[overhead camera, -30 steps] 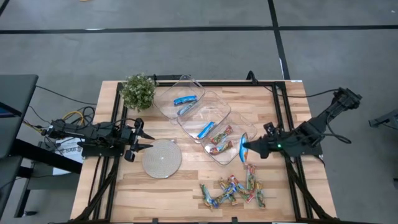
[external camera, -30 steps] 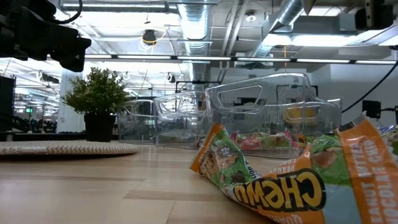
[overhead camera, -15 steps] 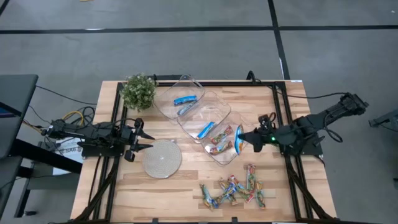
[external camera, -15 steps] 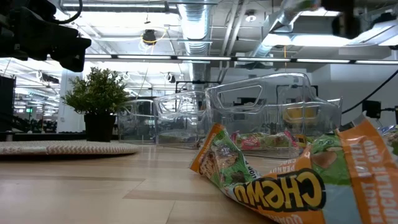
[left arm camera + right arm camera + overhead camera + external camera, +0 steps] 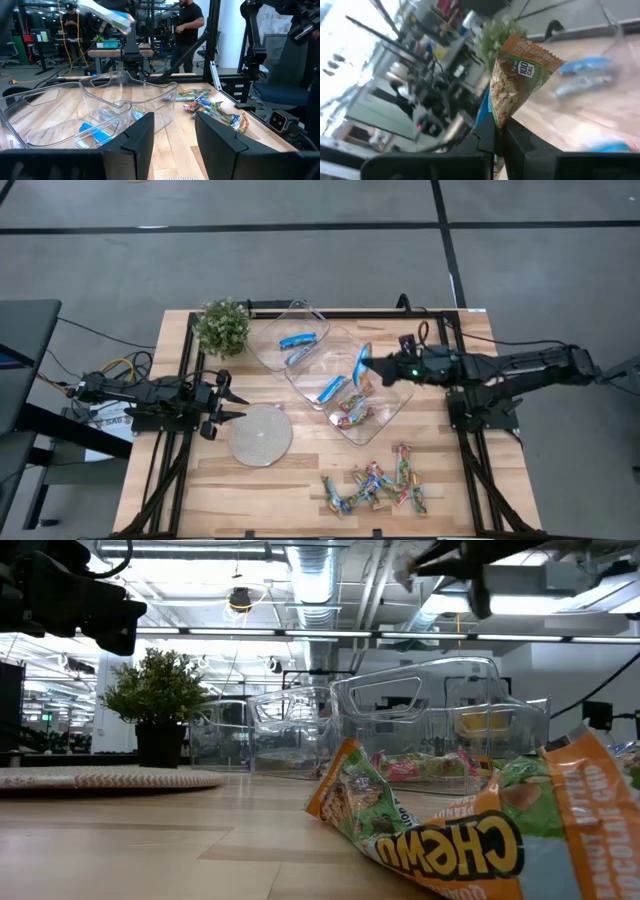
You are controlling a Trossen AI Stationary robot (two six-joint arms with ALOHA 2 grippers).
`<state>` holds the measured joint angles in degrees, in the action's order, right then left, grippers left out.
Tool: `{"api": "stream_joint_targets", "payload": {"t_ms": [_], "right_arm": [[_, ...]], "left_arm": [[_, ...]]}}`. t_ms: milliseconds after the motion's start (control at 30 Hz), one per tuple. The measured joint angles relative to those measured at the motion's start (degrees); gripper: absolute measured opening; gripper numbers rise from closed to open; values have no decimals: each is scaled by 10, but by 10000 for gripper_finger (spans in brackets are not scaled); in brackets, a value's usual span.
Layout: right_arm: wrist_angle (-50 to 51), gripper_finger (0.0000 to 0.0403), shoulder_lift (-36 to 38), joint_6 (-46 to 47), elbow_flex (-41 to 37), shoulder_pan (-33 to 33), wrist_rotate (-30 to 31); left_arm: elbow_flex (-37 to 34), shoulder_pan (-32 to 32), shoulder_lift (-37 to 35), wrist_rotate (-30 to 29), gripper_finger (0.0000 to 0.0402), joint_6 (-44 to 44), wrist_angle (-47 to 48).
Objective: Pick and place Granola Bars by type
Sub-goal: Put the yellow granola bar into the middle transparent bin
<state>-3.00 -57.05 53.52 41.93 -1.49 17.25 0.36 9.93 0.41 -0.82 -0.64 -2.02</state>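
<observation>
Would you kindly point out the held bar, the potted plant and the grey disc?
held bar [image 5: 362, 366], high view, middle of the wrapper.
potted plant [image 5: 222, 327], high view, centre of the foliage.
grey disc [image 5: 260, 435], high view, its centre.

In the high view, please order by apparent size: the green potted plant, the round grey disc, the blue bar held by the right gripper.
1. Round grey disc
2. Green potted plant, only slightly smaller
3. Blue bar, held in the right gripper

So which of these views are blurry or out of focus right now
Right wrist view: the room and trays behind are smeared, while the held granola bar stays sharp. Low view: the nearest wrapper looms soft and the right arm overhead streaks. High view: sharp throughout.
</observation>
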Motion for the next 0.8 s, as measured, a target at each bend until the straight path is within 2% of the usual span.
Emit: {"api": "stream_joint_targets", "payload": {"t_ms": [200,533,800], "right_arm": [[-99,8,-67,9,10,55,-54],[-91,8,-143,14,76,108,-84],[-10,8,-205,40,130,130,-85]], "left_arm": [[0,0,0,0,138,0,0],[0,0,0,0,138,0,0],[0,0,0,0,138,0,0]]}}
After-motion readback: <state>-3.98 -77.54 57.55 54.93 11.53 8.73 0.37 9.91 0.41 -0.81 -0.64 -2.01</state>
